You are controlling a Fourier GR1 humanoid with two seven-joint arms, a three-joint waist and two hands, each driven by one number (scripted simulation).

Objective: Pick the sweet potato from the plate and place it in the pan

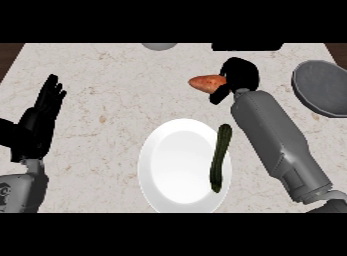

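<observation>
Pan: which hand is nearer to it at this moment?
Right. The right hand, curled round the sweet potato, is just left of the pan with a gap between. The left hand rests open at the counter's far left side.

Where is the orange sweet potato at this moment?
In the head view, the orange sweet potato is held in the right hand above the counter, between the white plate and the grey pan.
</observation>
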